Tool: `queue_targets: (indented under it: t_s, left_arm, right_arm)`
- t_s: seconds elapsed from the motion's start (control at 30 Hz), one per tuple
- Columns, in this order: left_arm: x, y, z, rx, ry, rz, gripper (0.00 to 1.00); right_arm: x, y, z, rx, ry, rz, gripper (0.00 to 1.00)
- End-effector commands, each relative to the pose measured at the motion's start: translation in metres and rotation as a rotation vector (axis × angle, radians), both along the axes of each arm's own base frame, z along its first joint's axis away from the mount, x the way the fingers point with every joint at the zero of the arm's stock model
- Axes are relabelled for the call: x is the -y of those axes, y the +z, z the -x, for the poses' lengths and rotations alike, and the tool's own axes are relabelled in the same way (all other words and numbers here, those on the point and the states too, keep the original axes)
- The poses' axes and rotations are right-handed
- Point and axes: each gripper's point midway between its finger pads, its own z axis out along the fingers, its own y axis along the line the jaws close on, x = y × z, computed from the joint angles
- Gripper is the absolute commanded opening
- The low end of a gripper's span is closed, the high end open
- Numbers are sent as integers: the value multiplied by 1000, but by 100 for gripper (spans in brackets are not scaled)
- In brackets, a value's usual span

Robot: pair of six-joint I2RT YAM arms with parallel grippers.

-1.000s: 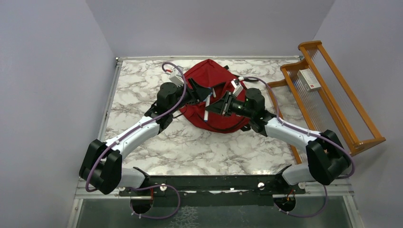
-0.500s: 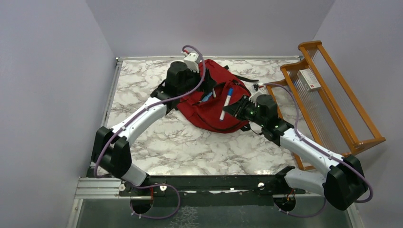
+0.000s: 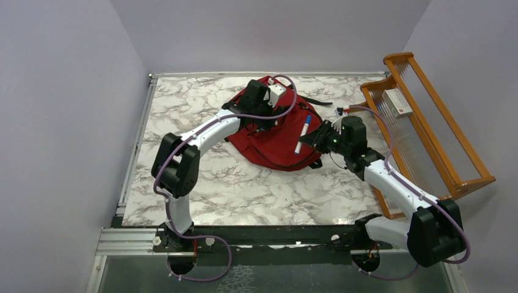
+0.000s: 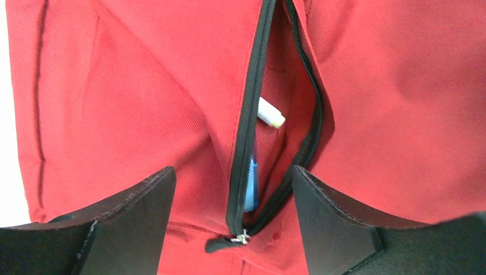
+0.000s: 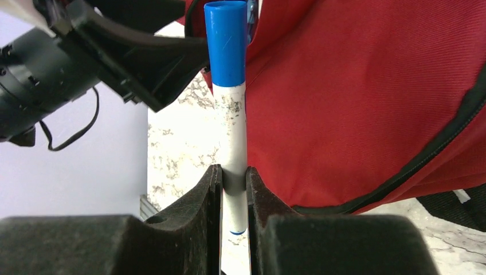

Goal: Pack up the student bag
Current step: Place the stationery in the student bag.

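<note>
The student bag (image 3: 275,141), a red backpack with black zippers, lies at the middle back of the marble table. My left gripper (image 3: 264,120) hovers over its top, open, jaws either side of a pocket's unzipped slit (image 4: 252,114). Inside the slit show a white pen end (image 4: 270,113) and something blue (image 4: 251,186); the zipper pull (image 4: 229,240) sits at the near end. My right gripper (image 3: 305,144) is over the bag's right edge, shut on a white marker with a blue cap (image 5: 229,103), gripped near its bottom end, cap pointing away (image 3: 302,130).
A wooden rack (image 3: 427,131) stands along the right edge with a white box (image 3: 398,102) on it. A black strap (image 3: 316,101) trails off behind the bag. Walls close in the left, back and right. The left arm's wrist (image 5: 69,51) shows in the right wrist view.
The left arm has swung from the bag's left side across to its top and its jaws have opened. The right gripper has drawn back to the right with the marker.
</note>
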Motion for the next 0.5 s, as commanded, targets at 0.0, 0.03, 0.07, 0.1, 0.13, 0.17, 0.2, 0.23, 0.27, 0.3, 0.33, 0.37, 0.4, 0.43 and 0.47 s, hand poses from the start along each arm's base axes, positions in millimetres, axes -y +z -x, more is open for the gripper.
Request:
queue_targets:
  t_s: [0.0, 0.03, 0.07, 0.1, 0.13, 0.17, 0.2, 0.23, 0.27, 0.3, 0.33, 0.37, 0.4, 0.43, 0.47]
  left_arm:
    - [-8, 11, -25, 121, 37, -142, 73]
    - [-8, 10, -29, 128, 43, -157, 72]
    - [-9, 10, -32, 138, 51, -170, 71]
    - [-8, 12, -36, 152, 53, -182, 70]
    - [-8, 13, -38, 163, 55, -196, 69]
    - [-7, 15, -41, 177, 58, -207, 69]
    - [-8, 15, -43, 188, 64, -221, 68]
    - [-7, 16, -46, 198, 68, -234, 67]
    - [-6, 16, -48, 207, 69, -244, 66]
    - [-7, 16, -50, 212, 68, -256, 65]
    - [-6, 15, -51, 218, 68, -266, 63]
    - [-6, 15, -51, 222, 67, -275, 60]
    - [-6, 14, -52, 226, 70, -280, 56]
    - [-6, 14, -52, 230, 71, -282, 53]
    - [-6, 15, -52, 233, 74, -280, 49]
  right_arm:
    - [-5, -2, 12, -4, 59, -14, 0]
    - [-5, -3, 13, -8, 58, -16, 1]
    - [-5, -4, 15, -15, 64, -22, 0]
    - [-7, -4, 16, -17, 71, -31, 1]
    - [-9, -4, 17, -22, 81, -41, 0]
    - [-11, -3, 18, -29, 90, -51, 0]
    - [-13, -5, 19, -40, 98, -57, 1]
    - [-14, -4, 19, -48, 107, -65, 1]
    - [-16, -6, 20, -63, 117, -69, 0]
    - [-18, -6, 21, -76, 125, -73, 0]
    - [-19, -6, 21, -85, 132, -77, 1]
    - [-21, -5, 21, -93, 142, -82, 0]
    - [-22, -3, 21, -96, 152, -87, 0]
    - [-24, -3, 21, -103, 162, -89, 1]
    - [-26, -3, 21, -109, 173, -89, 1]
